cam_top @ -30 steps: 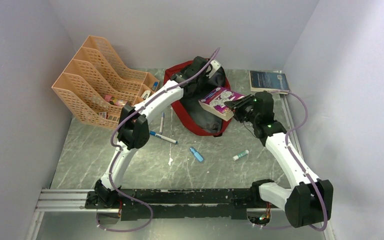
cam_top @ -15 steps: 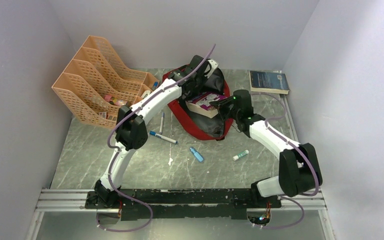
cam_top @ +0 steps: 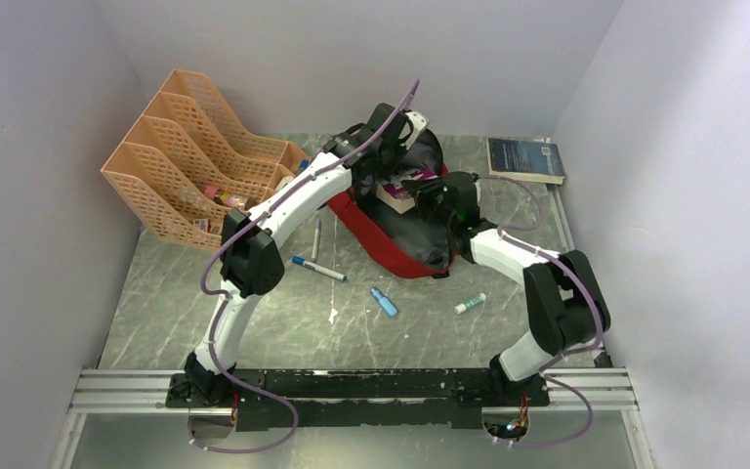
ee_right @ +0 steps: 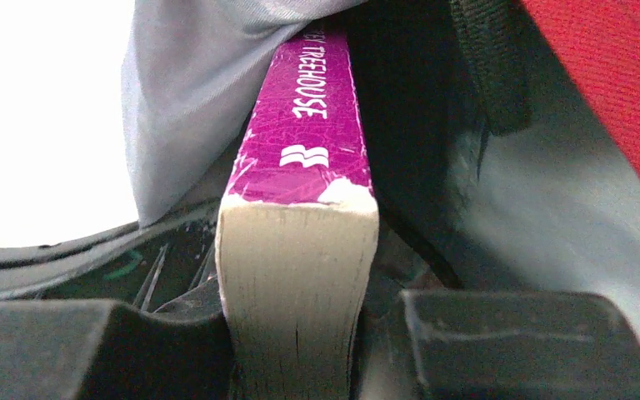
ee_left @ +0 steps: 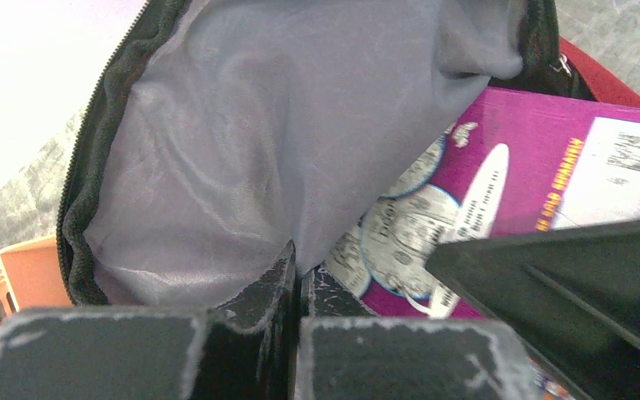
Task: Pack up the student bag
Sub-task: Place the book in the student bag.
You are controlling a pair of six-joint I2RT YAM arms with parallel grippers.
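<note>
While the left hand (ee_left: 297, 265) pinches the student bag (cam_top: 391, 258) open, the purple book (ee_right: 304, 142) clamped in the right hand (ee_right: 296, 337) could snag on loose grey lining (ee_right: 192, 108).

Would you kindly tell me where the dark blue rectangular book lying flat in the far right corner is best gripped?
Probably its near edge, approached from the open middle of the table: the dark blue rectangular book lies flat, close to the back wall and the right wall, so those sides look cramped.
</note>
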